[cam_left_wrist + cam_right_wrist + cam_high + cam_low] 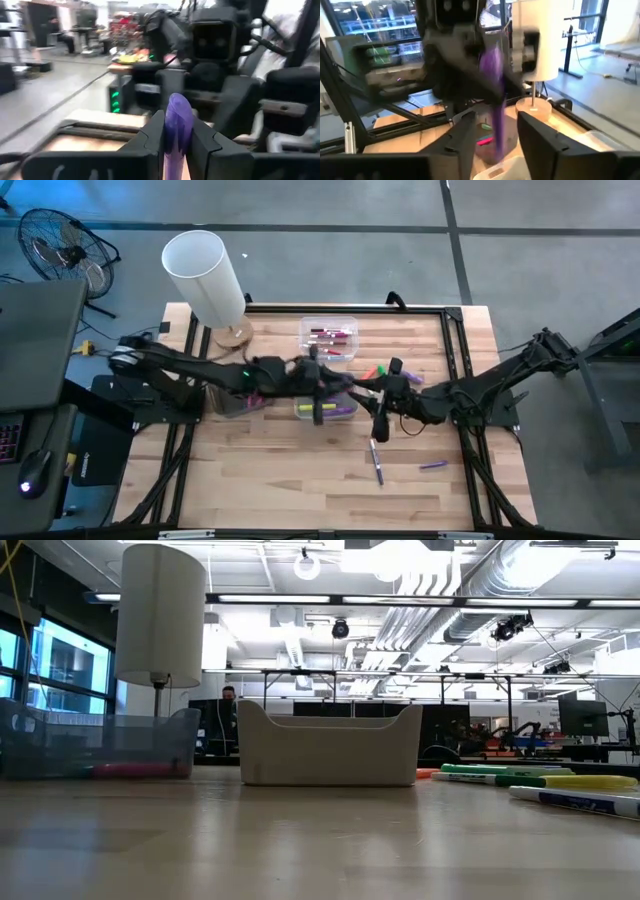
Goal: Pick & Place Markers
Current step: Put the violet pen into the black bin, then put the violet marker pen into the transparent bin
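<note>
The step in hand looks like a handover of a purple marker (178, 131) between the two arms above the middle of the bench (300, 480). The left claw (178, 134) is clamped on the marker, its two dark fingers pressed against the barrel on either side, the rounded end standing up between them. The right claw (495, 132) faces it with its fingers spread apart, the marker (493, 95) hanging in the gap and not pinched by them, so the marker appears to ride on the left arm alone. To finish well, the right arm should back straight away without brushing the barrel, and the left should keep its squeeze firm, since the stick is thin and could swivel. The likely destination is the white tray (330, 745) just beneath the meeting point, or the clear bin (328, 338) beyond it that already holds pink markers. Lower over the chosen container before letting go. More markers lie loose on the bench, a white-bodied one (377, 463) and a purple one (433, 466) among them.
</note>
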`<state>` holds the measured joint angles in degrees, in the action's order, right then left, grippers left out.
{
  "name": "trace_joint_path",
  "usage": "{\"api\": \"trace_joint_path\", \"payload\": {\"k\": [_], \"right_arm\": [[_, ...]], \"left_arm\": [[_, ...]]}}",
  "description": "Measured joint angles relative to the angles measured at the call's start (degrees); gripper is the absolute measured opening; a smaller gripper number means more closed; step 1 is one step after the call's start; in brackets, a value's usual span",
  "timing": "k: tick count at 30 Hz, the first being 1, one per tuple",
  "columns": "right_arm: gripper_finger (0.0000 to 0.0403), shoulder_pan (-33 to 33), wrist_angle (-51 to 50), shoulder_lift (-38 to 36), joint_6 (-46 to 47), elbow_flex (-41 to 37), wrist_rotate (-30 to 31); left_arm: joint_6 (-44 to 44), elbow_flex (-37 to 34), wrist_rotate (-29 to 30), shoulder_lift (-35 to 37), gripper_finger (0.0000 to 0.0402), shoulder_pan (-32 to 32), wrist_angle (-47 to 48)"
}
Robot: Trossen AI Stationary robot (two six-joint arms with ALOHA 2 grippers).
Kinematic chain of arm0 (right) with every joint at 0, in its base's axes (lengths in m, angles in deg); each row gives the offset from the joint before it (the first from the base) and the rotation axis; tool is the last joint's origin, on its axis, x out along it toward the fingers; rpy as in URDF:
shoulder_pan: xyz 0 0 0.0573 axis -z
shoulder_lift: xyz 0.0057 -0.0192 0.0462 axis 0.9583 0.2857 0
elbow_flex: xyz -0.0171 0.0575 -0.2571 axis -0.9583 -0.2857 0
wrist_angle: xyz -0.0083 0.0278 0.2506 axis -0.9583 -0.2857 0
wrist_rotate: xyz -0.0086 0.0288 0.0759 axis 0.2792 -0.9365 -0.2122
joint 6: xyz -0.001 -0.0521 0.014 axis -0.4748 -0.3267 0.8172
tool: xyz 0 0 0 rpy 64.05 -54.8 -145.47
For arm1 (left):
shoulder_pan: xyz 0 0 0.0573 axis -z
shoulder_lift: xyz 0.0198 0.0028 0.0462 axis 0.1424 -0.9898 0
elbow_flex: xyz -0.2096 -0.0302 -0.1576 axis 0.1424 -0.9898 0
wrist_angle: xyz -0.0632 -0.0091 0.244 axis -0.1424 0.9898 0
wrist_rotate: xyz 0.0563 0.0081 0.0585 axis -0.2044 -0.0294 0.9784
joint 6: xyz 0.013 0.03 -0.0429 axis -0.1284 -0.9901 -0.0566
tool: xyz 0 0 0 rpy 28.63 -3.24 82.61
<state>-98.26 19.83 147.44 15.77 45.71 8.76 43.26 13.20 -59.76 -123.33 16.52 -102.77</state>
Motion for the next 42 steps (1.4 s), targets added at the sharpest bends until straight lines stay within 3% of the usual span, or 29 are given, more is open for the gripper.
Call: {"api": "trace_joint_path", "payload": {"k": [2, 7, 12, 15, 20, 27, 33, 39, 42], "right_arm": [[0.0156, -0.07, -1.70, -0.13, 2.17, 0.04, 0.71], [0.0195, -0.07, -6.73, -0.17, 7.38, 0.02, 1.14], [0.0205, -0.07, -9.91, -0.28, 12.64, 0.02, 2.60], [0.0206, -0.07, -9.93, -0.26, 14.09, 0.02, 4.50], [0.0206, -0.07, -9.84, -0.26, 14.28, 0.02, 8.40], [0.0206, 0.07, -9.44, -0.26, 16.76, 0.02, 10.71], [0.0206, 0.11, -12.87, -0.24, 17.85, 0.02, 10.15], [0.0203, 0.19, -18.97, -0.05, 30.75, 0.00, 7.21], [0.0172, 0.20, -21.10, 0.03, 37.48, -0.02, 4.91]], "left_arm": [[-1.43, 0.30, 1.97, 3.24, 0.0040, -0.88, 5.94], [0.48, 0.32, 4.99, 14.82, 0.0048, -4.21, 34.12], [11.69, 0.05, 9.02, 23.70, 0.0050, -7.10, 67.02], [17.52, -3.67, 10.23, 27.23, 0.0044, -7.68, 77.71], [21.51, -12.96, 4.52, 30.86, 0.0052, -7.56, 80.05], [24.29, -23.06, 3.13, 28.83, 0.0065, -7.58, 79.75], [23.82, -24.04, 2.66, 28.22, 0.0076, -7.60, 80.50], [20.18, -24.04, 3.45, 28.17, 0.0129, -7.60, 80.39], [19.59, -24.04, 3.36, 28.17, 0.0159, -7.60, 80.07]]}}
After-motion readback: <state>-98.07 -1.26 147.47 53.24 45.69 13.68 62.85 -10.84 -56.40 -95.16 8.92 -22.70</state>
